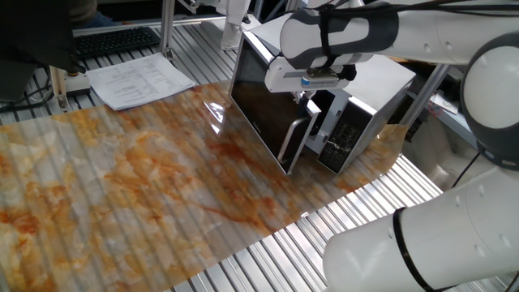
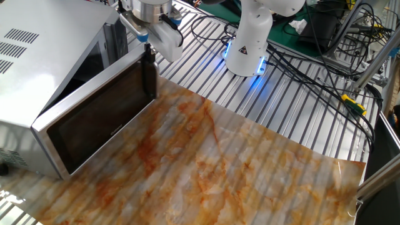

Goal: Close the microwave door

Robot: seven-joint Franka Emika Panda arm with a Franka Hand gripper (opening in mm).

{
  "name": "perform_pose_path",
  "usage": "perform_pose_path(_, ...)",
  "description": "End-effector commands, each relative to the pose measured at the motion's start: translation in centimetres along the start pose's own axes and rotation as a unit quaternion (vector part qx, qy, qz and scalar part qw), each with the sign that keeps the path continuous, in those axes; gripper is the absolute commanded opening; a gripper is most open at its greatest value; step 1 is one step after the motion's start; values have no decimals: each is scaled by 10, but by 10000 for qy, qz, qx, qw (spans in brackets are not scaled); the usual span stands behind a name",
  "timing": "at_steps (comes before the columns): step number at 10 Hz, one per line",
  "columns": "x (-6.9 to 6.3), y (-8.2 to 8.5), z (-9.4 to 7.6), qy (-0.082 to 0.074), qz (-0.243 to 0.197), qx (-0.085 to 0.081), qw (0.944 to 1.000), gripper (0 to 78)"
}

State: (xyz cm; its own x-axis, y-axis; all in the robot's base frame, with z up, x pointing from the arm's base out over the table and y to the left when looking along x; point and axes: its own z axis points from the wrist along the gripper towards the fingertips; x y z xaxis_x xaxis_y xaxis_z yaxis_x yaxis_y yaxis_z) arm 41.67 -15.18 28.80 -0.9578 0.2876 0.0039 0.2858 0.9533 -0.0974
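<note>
Dark-glass microwave door (image 2: pixel 100 119) partly ajar

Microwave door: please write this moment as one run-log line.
microwave door: partly open | tool: at handle edge, above handle | grip: cannot tell | microwave: on table | step: closing not finished

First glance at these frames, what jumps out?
The white microwave at the table's edge, its dark-glass microwave door hanging partly open. The gripper sits right above the door's handle end. Below lies an orange-marbled mat covering the table.
</note>
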Motion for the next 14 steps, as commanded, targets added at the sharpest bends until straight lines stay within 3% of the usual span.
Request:
perform_pose_path(1, -1, -8, -1, -3, -74, 34, 10000, 0)
perform_pose_path(6, -8, -30, -7, 41, -310, 125, 9994, 0)
perform_pose_path(8, -13, -48, -10, 30, -555, 223, 9982, 0)
perform_pose_path(12, -19, -62, -5, 24, -682, 216, 9974, 0)
perform_pose_path(14, -27, -78, -3, 13, -847, 214, 9962, 0)
